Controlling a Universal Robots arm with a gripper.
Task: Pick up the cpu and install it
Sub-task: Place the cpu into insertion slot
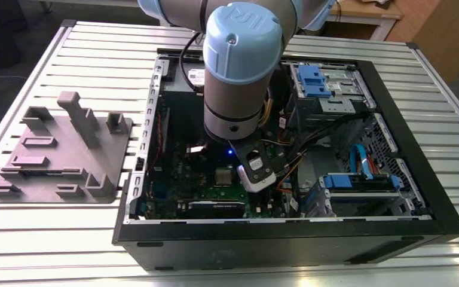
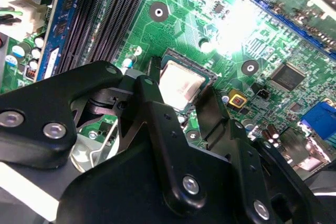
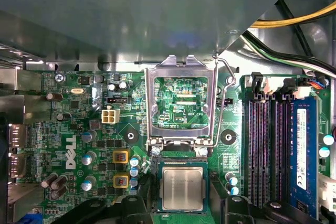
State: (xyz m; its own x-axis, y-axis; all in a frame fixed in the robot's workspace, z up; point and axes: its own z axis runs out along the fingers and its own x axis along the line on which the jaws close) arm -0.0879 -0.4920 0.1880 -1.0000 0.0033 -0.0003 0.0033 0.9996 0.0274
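Observation:
The cpu, a small square chip with a silvery metal top, lies flat in the dark socket frame on the green motherboard. In the second wrist view the cpu shows between two black fingers. My gripper is open and straddles the socket, one finger on each side and both apart from the chip. The socket's metal load plate is swung up and open beside the cpu. In the exterior view my gripper reaches down into the open computer case.
A grey plastic fixture lies on the slatted table at the exterior view's left. Memory slots and a blue module run beside the socket. Yellow and black cables cross nearby. Blue drive brackets fill the case's other side.

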